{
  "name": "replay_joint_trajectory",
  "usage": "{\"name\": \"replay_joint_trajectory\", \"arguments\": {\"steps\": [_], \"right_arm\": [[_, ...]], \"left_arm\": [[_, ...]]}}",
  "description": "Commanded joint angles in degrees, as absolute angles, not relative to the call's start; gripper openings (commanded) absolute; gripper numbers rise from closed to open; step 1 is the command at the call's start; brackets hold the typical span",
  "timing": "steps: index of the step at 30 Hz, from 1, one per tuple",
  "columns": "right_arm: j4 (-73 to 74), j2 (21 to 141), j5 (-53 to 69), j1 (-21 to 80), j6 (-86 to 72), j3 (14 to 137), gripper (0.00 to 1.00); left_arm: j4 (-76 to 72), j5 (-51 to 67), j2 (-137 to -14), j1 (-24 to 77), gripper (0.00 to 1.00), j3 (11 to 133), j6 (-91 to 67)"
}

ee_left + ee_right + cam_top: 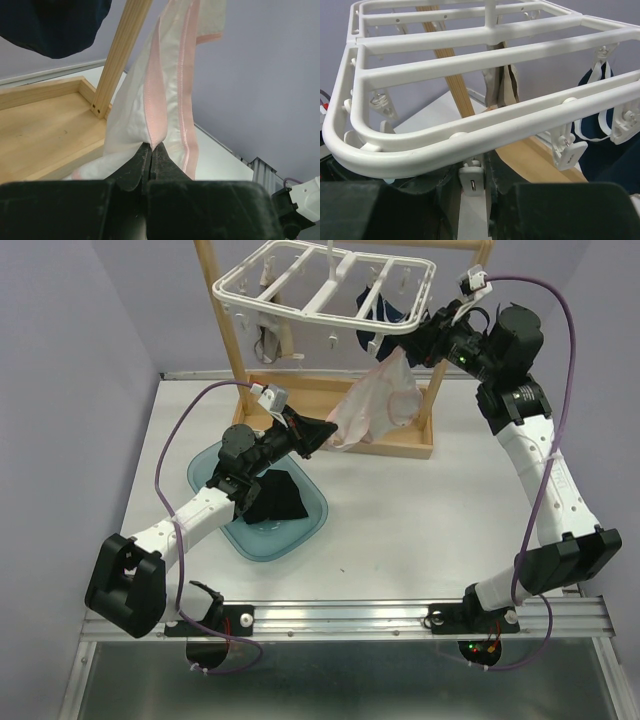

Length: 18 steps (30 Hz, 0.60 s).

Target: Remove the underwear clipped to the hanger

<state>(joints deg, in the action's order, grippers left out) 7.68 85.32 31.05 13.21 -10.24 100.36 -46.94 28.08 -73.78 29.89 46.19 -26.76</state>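
The white hanger [330, 285] hangs from a wooden stand. Pale pink-white underwear [380, 405] hangs from a clip at its front right corner. My left gripper [325, 435] is shut on that garment's lower edge; the left wrist view shows the pink seam [162, 100] pinched at the tips of the left gripper [151, 147]. My right gripper [428, 335] is at that corner, and in the right wrist view the right gripper [471, 175] is closed on the clip [471, 184] under the hanger's rim [470, 135]. Navy underwear [385, 315] and beige underwear [272, 340] stay clipped. Black underwear [275, 498] lies in a teal tray [310, 520].
The wooden stand's base tray [400, 445] and upright post [225, 320] stand right behind the left gripper. In the left wrist view the post [117, 60] is just left of the held cloth. Several empty clips [567, 152] dangle from the hanger.
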Motion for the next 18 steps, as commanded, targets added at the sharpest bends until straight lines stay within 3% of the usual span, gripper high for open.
{"name": "replay_joint_trajectory", "arguments": {"steps": [1,3,4,7,12,16,18], "right_arm": [[4.66,82.88,32.61,13.45,-9.05,99.14,0.25],[4.75,82.27,33.05,13.45,-8.53,98.70,0.39],[4.92,82.09,33.05,13.45,-8.35,98.44,0.51],[5.97,81.21,32.08,13.45,-7.56,98.00,0.68],[9.93,79.90,29.97,13.45,-2.91,97.65,0.81],[10.55,75.95,29.01,13.45,3.42,94.67,1.00],[10.37,74.45,29.09,13.53,7.20,93.17,1.00]], "left_arm": [[-50.63,29.35,-73.21,30.06,0.00,47.72,-27.07],[-50.71,29.36,-73.21,30.06,0.00,47.81,-27.07],[-50.71,29.36,-73.21,29.97,0.00,47.73,-26.98],[-50.98,29.27,-73.39,30.06,0.00,47.72,-26.81],[-51.50,29.53,-74.09,29.97,0.00,47.37,-26.54],[-52.82,29.79,-74.35,29.97,0.00,46.85,-26.81],[-53.35,29.71,-74.27,30.06,0.00,46.58,-26.89]]}}
